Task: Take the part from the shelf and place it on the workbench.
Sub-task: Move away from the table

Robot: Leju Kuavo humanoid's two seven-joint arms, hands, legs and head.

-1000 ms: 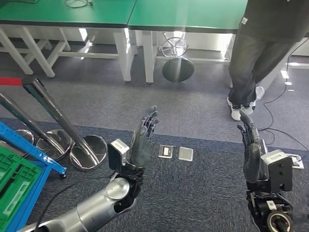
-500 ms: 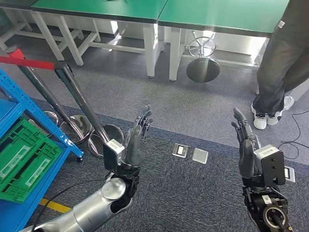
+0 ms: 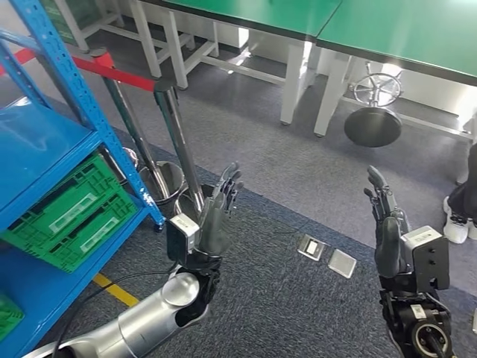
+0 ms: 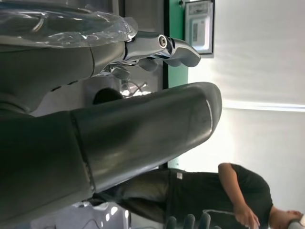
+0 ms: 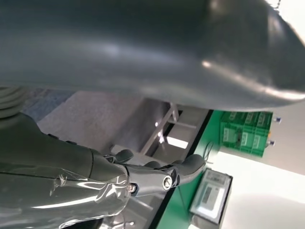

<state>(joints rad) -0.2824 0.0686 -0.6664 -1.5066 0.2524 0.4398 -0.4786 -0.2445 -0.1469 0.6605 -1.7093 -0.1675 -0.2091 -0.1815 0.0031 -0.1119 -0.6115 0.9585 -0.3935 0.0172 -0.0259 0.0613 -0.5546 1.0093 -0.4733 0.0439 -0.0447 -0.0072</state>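
Hands were raised in front of the robot over grey carpet, palms turned inward. The left hand (image 3: 218,216) was held upright with its fingers stretched out and slightly spread, nothing between them; in the left wrist view the thick thumb (image 4: 144,133) and the outstretched fingers (image 4: 169,47) were seen apart from each other. The right hand (image 3: 387,224) was likewise lifted with its fingers extended and separated, and nothing was gripped in it; the right wrist view showed its fingers (image 5: 154,174) reaching out straight beneath the thumb (image 5: 162,52).

To the robot's left a blue shelf (image 3: 67,97) was seen, with a green crate (image 3: 73,216) resting on one of its lower levels. The part itself could not be made out in any view, so its place on the shelf could not be told. Just beside the shelf two slanted metal posts (image 3: 177,142) joined by a red belt (image 3: 112,71) were standing on round bases.

Farther off, a green tabletop (image 3: 393,30) on white legs was stretched across the back, with a round stool base (image 3: 373,123) under it. Two small metal floor plates (image 3: 326,253) were set into the carpet between the hands. A person (image 4: 223,195) in dark clothes was seen in the left wrist view, and a white shoe (image 3: 458,224) was caught at the right edge of the head view
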